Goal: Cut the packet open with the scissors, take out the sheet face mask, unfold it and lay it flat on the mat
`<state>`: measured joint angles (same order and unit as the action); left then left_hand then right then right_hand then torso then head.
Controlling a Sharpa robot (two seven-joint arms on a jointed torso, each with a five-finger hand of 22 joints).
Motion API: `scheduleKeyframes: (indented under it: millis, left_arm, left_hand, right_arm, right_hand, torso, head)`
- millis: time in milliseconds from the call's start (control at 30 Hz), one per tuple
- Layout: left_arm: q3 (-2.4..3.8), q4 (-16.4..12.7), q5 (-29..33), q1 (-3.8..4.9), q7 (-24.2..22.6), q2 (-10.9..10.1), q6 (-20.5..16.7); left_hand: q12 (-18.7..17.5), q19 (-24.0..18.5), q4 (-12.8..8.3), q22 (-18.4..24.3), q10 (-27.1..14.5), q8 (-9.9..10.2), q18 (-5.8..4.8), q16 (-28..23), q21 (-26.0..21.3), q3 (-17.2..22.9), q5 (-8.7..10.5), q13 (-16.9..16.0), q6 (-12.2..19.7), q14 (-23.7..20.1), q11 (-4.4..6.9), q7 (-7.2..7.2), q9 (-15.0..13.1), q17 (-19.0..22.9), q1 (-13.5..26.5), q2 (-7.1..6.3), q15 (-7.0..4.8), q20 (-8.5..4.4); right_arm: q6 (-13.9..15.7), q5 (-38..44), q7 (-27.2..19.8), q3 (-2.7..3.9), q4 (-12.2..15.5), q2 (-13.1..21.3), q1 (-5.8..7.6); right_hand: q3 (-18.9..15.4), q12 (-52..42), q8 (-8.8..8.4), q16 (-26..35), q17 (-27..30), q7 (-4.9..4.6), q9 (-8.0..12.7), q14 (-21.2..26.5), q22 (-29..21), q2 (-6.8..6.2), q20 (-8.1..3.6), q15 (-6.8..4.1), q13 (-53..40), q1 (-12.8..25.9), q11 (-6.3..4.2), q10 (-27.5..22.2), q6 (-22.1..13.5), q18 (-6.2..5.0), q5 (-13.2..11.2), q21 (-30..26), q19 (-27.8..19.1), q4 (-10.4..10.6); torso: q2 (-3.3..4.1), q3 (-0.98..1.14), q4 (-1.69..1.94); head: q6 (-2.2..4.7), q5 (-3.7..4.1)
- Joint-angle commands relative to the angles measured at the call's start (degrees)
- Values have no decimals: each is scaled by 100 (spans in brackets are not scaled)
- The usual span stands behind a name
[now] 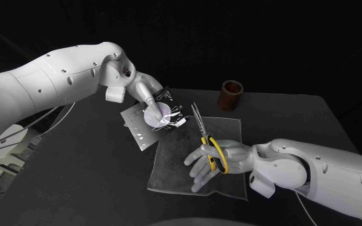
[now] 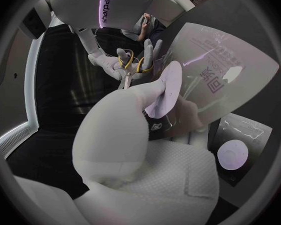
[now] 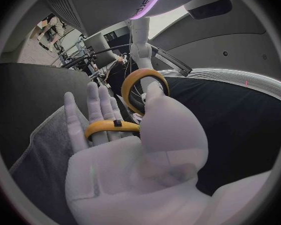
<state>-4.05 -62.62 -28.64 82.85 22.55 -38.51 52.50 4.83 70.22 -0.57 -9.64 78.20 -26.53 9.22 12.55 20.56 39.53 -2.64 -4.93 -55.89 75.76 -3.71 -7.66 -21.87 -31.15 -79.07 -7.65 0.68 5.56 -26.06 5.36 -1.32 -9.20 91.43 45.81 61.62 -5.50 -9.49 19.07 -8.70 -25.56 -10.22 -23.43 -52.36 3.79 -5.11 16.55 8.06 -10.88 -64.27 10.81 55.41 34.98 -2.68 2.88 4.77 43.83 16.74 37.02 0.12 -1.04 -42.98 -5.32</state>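
**Q:** Surface and room?

**A:** Item 1: black table (image 1: pixel 302 111), under both my hands. Item 2: grey mat (image 1: pixel 181 176), one, lying flat on the table, directly beneath my right hand (image 1: pixel 218 158) and reaching as far as my left hand (image 1: pixel 155 108). Past the table's far edge it is dark, and I can make out nothing there.

**Q:** Containers and contents?

**A:** Item 3: brown cylindrical cup (image 1: pixel 230 95), upright on the table, beyond the mat, ahead of my right hand and well apart from it. Its mouth is open, but I cannot tell what is inside. Item 4: silver packet (image 1: pixel 143 124), printed, tilted, raised near the mat's far corner. Its contents are hidden, and I cannot tell whether it is sealed or cut.

**Q:** Hands?

**A:** My left hand is grasping the packet, with fingers pinching its upper part. My right hand is grasping the yellow-handled scissors (image 1: pixel 203 134), with my thumb in one loop and my fingers through the other. The blades point away from my right hand, and their tips are just beside the packet and my left hand. I cannot tell if they touch.
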Motion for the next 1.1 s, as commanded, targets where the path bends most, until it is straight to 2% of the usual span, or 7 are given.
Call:
scheduleKeyframes:
  millis: [33, 167, 233, 400, 567, 733, 1100]
  left_arm:
    - [2, 12, 73, 7, 67, 15, 236]
    - [1, 16, 72, 7, 70, 20, 254]
    - [1, 14, 72, 7, 66, 25, 261]
    - [1, 4, 73, 7, 60, 37, 294]
    - [2, -5, 84, 7, 57, 43, 350]
    - [2, -25, 152, 8, 72, 41, 442]
    - [2, -175, 356, 10, 146, -7, 662]
  left_hand:
    - [25, -17, 0, -7, 27, -16, 107, -26, 29, 45, -22, -8, -14, 26, -1, -18, -415, -6, 15, 59, -32, -35]
    - [25, -17, 0, -7, 27, -16, 107, -26, 29, 45, -22, -8, -14, 26, -1, -18, -415, -6, 15, 59, -32, -35]
    - [25, -18, -5, -8, 26, -15, 107, -27, 32, 45, -21, -9, -14, 26, -1, -18, -422, -8, 18, 54, -32, -35]
    - [25, -18, -7, -8, 26, -15, 107, -28, 33, 46, -21, -9, -14, 26, -1, -18, -424, -8, 18, 53, -32, -36]
    - [25, -19, -10, -8, 26, -15, 107, -28, 34, 46, -21, -10, -14, 25, 0, -18, -427, -9, 19, 51, -33, -36]
    - [25, -21, -15, -9, 26, -15, 107, -29, 36, 45, -21, -10, -16, 24, 0, -18, -431, -9, 19, 47, -33, -37]
    - [25, -23, -23, -10, 25, -16, 108, -32, 38, 48, -22, -11, -18, 21, 1, -17, -438, -11, 17, 43, -34, -38]
  right_arm:
    - [-156, 226, 36, 3, 73, 28, 3]
    - [-211, 279, 118, 2, 108, 27, 3]
    - [-240, 292, 183, -3, 103, 12, 3]
    - [-268, 303, 303, -21, 89, -16, 4]
    - [-293, 307, 390, -30, 65, -32, 4]
    - [-329, 308, 476, -43, 35, -74, 4]
    - [-363, 329, 570, -52, -35, -95, 4]
  right_hand:
    - [-211, 105, -44, 184, 190, -210, -16, 391, -17, 20, 10, 236, 160, -35, 77, -63, -24, -727, -8, -89, -371, 13]
    - [-305, 158, -50, 265, 300, -351, -30, 473, -32, -64, 13, 264, 265, -27, 89, -103, -3, -700, -6, -124, -639, 23]
    - [-396, 189, -66, 305, 373, -400, -35, 501, -46, -287, 15, 282, 338, 28, 107, -123, -18, -681, 1, -144, -848, 37]
    - [-529, 219, -74, 345, 469, -447, -48, 519, -49, -537, 16, 301, 433, 81, 125, -124, -32, -664, 10, -143, -991, 48]
    - [-568, 224, -53, 357, 504, -480, -62, 520, -49, -586, 16, 307, 466, 98, 135, -111, 6, -660, 13, -140, -1022, 50]
    - [-686, 244, -45, 381, 562, -506, -74, 532, -46, -737, 17, 320, 524, 123, 154, -111, 25, -652, 25, -131, -1045, 56]
    - [-644, 247, -5, 388, 602, -519, -95, 524, -40, -667, 16, 324, 562, 135, 160, -92, 96, -648, 20, -119, -1016, 54]
  torso:
    - [-3, 0, 3]
    - [0, -2, 1]
    - [0, -8, 1]
    - [-3, -12, 6]
    - [-2, -14, 4]
    - [-2, -13, 6]
    - [0, -9, 4]
  head:
    - [0, -3]
    - [-2, 1]
    - [-12, 0]
    - [-33, -7]
    - [-55, -9]
    - [-67, 0]
    - [-95, 1]
